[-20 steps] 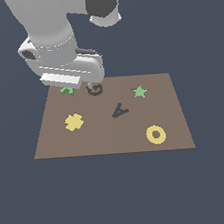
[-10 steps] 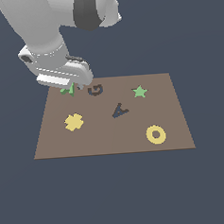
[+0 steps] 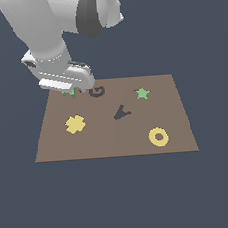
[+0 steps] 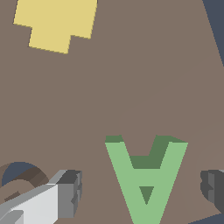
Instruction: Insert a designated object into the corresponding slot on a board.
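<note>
Exterior view set high and back, tilted down over the whole board (image 3: 112,135), wrist view pointing straight down, very close, both sharing the green A (image 4: 146,179) and yellow cross (image 3: 75,124)

You'll find no printed text or labels. The only letters are shapes: a green A block (image 4: 146,179), and on the board (image 3: 108,143) a dark A slot (image 3: 121,112) and G recess (image 3: 97,91).
</note>
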Controlling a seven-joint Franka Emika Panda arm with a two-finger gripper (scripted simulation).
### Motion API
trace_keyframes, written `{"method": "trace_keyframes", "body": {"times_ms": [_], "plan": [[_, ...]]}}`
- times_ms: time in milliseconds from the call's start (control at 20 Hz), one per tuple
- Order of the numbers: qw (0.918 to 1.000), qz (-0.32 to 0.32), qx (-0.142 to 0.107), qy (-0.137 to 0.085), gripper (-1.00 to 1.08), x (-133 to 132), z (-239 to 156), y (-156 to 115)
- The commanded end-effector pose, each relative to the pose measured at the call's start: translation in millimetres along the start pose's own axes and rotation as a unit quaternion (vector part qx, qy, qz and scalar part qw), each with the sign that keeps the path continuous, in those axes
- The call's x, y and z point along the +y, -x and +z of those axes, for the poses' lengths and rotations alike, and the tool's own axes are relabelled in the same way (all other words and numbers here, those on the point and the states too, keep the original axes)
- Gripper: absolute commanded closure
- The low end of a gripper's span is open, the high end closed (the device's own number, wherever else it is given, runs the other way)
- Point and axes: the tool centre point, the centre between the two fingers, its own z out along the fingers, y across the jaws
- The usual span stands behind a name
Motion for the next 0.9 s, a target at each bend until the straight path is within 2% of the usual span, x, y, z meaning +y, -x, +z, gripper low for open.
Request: {"method": "trace_keyframes", "body": {"times_ms": [0, 150, 200, 850], "plan": [[1.0000, 0.000, 0.000, 0.000, -0.92, 0.5, 6.8, 0.4], [1.0000, 0.000, 0.000, 0.000, -0.92, 0.5, 9.6, 0.5], [1.0000, 0.000, 0.000, 0.000, 1.08, 0.5, 9.6, 0.5], [1.0000, -0.001, 0.000, 0.000, 1.08, 1.0, 9.1, 0.1]]}}
